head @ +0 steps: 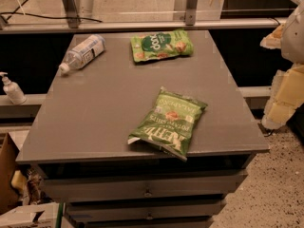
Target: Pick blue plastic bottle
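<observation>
The blue plastic bottle (83,52) lies on its side at the far left corner of the grey table (95,118). It is clear, with a pale blue-and-white label, and its white cap points to the front left. My gripper (283,96) is at the right edge of the view, beyond the table's right side and above the floor. It is far from the bottle and holds nothing that I can see.
A green snack bag (161,45) lies at the far middle of the table. A green chip bag (169,122) lies near the front edge. A small white pump bottle (12,89) stands on a ledge to the left. Drawers (142,189) sit under the tabletop.
</observation>
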Tool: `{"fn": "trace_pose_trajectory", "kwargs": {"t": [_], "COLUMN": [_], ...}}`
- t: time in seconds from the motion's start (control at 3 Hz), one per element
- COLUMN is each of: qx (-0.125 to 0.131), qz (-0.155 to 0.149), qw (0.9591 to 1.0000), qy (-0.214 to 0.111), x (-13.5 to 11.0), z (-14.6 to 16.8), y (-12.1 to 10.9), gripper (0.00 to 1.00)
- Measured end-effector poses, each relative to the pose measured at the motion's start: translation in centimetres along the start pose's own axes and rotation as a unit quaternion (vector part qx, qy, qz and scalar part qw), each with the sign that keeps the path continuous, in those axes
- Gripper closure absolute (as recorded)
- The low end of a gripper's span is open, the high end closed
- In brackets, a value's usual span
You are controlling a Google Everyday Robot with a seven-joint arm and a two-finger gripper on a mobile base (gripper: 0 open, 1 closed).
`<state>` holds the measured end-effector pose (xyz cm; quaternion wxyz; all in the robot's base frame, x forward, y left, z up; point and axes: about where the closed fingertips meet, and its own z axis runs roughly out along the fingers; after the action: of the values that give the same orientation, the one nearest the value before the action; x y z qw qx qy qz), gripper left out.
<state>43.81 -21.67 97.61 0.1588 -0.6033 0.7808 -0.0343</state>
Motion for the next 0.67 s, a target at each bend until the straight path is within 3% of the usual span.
{"fn": "trace_pose_trajectory", "kwargs": {"t": [0.67], "qx": [-0.001], "qz": [-0.007], "qw": [0.9999], "qy": [-0.008], "x": [-0.86], "z": [0.41], "y": [-0.62], "gripper": [0.00]}}
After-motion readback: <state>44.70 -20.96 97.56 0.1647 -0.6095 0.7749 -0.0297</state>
